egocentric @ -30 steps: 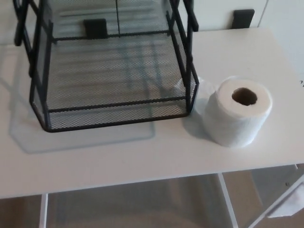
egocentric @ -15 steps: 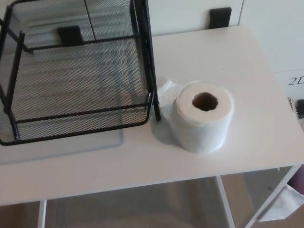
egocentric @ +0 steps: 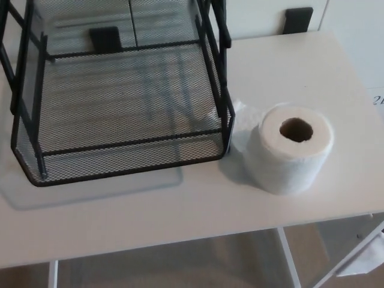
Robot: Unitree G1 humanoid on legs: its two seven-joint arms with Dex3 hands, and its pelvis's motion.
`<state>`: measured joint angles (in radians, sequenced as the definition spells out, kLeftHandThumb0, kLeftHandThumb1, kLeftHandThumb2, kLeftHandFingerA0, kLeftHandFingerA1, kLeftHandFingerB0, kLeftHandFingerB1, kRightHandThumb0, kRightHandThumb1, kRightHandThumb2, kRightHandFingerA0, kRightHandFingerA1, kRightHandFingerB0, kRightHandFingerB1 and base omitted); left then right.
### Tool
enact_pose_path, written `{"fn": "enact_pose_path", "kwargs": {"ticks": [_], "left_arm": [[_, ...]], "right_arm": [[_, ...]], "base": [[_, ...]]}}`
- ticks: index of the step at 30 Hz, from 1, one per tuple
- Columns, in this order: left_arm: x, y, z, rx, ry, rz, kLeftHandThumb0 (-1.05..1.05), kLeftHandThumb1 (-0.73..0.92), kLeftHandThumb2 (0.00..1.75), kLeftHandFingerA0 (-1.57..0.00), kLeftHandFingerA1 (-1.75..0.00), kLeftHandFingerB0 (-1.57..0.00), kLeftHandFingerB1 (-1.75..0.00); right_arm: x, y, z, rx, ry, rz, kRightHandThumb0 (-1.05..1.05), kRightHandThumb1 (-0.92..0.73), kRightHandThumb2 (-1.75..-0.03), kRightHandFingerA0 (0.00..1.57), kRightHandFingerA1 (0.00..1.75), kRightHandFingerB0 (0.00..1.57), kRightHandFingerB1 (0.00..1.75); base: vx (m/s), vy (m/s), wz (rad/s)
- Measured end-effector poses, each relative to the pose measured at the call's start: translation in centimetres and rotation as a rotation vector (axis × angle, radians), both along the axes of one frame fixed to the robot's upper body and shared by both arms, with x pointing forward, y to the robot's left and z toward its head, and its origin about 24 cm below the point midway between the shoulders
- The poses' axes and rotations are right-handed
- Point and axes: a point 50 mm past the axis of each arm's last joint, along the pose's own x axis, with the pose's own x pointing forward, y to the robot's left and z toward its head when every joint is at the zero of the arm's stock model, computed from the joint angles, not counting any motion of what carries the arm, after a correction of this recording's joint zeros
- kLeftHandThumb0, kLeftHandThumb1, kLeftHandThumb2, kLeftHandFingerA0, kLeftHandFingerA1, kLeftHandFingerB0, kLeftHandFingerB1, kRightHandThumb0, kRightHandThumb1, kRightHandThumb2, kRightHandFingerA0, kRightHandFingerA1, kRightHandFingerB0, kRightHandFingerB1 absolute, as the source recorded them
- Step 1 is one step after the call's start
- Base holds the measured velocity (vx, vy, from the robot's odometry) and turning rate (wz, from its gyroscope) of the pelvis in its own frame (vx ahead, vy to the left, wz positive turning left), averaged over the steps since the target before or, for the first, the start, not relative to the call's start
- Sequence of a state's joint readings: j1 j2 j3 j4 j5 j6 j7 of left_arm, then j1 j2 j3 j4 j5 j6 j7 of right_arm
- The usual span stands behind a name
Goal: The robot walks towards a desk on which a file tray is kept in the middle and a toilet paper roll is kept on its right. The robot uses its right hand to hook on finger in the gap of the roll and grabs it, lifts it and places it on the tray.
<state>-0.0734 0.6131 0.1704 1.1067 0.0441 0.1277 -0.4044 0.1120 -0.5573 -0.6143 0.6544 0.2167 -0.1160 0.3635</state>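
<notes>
Head view has shifted; only the camera moved. White toilet paper roll sits at four o'clock of black wire-mesh file tray, ungrasped; neither hand shows.

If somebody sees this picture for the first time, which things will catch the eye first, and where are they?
The white toilet paper roll stands upright on the right part of the white desk, with its core hole facing up. Close to its left is the black mesh file tray, which holds nothing and fills the upper left of the view.
</notes>
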Motion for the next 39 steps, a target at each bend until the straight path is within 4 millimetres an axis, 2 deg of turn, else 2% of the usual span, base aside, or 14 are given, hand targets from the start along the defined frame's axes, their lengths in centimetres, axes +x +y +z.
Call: {"fn": "enact_pose_path", "kwargs": {"ticks": [3, 5, 20, 21, 22, 23, 26, 27, 28, 29, 30, 31, 32, 39], "left_arm": [[-0.2, 0.3, 0.2, 0.007, 0.001, 0.007, -1.05, 0.68, 1.21, -0.04, -0.60, 0.00, -0.35], [-0.5, 0.4, 0.2, 0.007, 0.004, 0.014, -1.04, 0.65, 1.16, -0.08, -0.67, 0.00, -0.36], [-0.5, 0.4, 0.2, 0.004, -0.011, 0.023, -1.02, 0.66, 1.19, -0.06, -0.62, 0.00, -0.38], [-0.5, 0.4, 0.3, 0.004, -0.012, 0.022, -1.05, 0.92, 0.71, -0.01, -0.70, 0.00, -0.47], [-0.5, 0.4, 0.3, 0.004, -0.012, 0.022, -1.05, 0.70, 1.22, -0.04, -0.58, -0.03, -0.37], [-0.5, 0.4, 0.3, 0.005, -0.013, 0.022, -1.03, 0.69, 1.21, -0.03, -0.59, 0.00, -0.38], [-0.4, 0.4, 0.3, 0.005, -0.018, 0.024, -1.04, 0.67, 1.17, -0.07, -0.64, 0.00, -0.40], [-0.4, 0.5, 0.3, 0.008, -0.017, 0.026, -1.05, 0.91, 0.68, 0.00, -0.85, 0.00, -0.48], [-0.4, 0.5, 0.4, 0.010, -0.019, 0.027, -1.05, 0.66, 1.20, -0.02, -0.62, -0.04, -0.38], [-0.3, 0.6, 0.4, 0.010, -0.028, 0.036, -1.05, 0.90, 0.70, 0.00, -0.75, 0.00, -0.48], [-0.3, 0.6, 0.5, 0.012, -0.033, 0.040, -1.00, 0.65, 1.19, -0.03, -0.61, 0.00, -0.40], [-0.3, 0.6, 0.5, 0.014, -0.036, 0.043, -1.01, 0.65, 1.19, -0.04, -0.61, 0.00, -0.40], [-0.3, 0.7, 0.5, 0.015, -0.036, 0.045, -1.05, 0.92, 0.69, -0.01, -0.73, 0.00, -0.44], [-0.3, 0.7, 0.6, 0.027, -0.029, 0.032, -1.05, 0.92, 0.73, -0.02, -0.73, 0.00, -0.45]], "right_arm": [[1.4, 0.6, 1.9, -0.043, -0.059, 0.068, -0.75, -0.57, -0.57, 0.29, 0.59, 0.14, 0.55], [2.6, 1.2, 3.5, -0.074, -0.104, 0.125, -0.79, -0.44, -0.86, 0.33, 0.65, 0.10, 0.52], [7.6, 8.9, 11.6, -0.275, -0.278, 0.534, -0.64, -0.36, -0.76, 0.17, 0.55, 0.04, 0.44], [7.8, 9.6, 12.1, -0.291, -0.276, 0.571, -0.63, -0.45, -0.54, 0.19, 0.50, 0.09, 0.36], [8.0, 10.2, 12.5, -0.304, -0.272, 0.602, -0.66, -0.37, -0.77, 0.17, 0.53, 0.04, 0.42], [8.2, 11.0, 12.9, -0.325, -0.260, 0.649, -0.67, -0.37, -0.75, 0.20, 0.52, 0.08, 0.41], [8.8, 13.2, 13.9, -0.375, -0.224, 0.768, -0.61, -0.48, -0.55, 0.27, 0.40, 0.12, 0.29], [9.1, 13.9, 14.1, -0.401, -0.199, 0.812, -0.65, -0.39, -0.74, 0.22, 0.50, 0.07, 0.38], [9.3, 14.7, 14.2, -0.430, -0.173, 0.857, -0.66, -0.39, -0.75, 0.20, 0.51, 0.07, 0.39], [9.5, 15.5, 14.2, -0.462, -0.139, 0.910, -0.67, -0.40, -0.76, 0.21, 0.50, 0.08, 0.39], [9.6, 16.0, 14.2, -0.479, -0.120, 0.937, -0.67, -0.40, -0.75, 0.20, 0.49, 0.09, 0.39], [9.8, 16.5, 14.1, -0.502, -0.094, 0.968, -0.67, -0.40, -0.76, 0.20, 0.48, 0.10, 0.39], [9.9, 16.9, 14.0, -0.521, -0.073, 0.989, -0.66, -0.40, -0.75, 0.19, 0.49, 0.11, 0.38], [10.4, 18.5, 13.4, -0.633, 0.019, 1.078, -0.63, -0.53, -0.56, 0.17, 0.41, 0.17, 0.27]], "base": [[-0.01, 0.005, 0.06], [0.00, 0.000, 0.00], [0.00, 0.000, 0.00], [0.00, 0.000, 0.00], [0.00, 0.000, 0.00], [0.00, 0.000, 0.00], [0.00, 0.000, 0.00], [0.00, 0.000, 0.00], [0.00, 0.000, 0.00], [0.00, 0.000, 0.00], [0.00, 0.000, 0.00], [0.00, 0.000, 0.00], [0.00, 0.000, 0.00], [0.00, 0.000, 0.00]]}}
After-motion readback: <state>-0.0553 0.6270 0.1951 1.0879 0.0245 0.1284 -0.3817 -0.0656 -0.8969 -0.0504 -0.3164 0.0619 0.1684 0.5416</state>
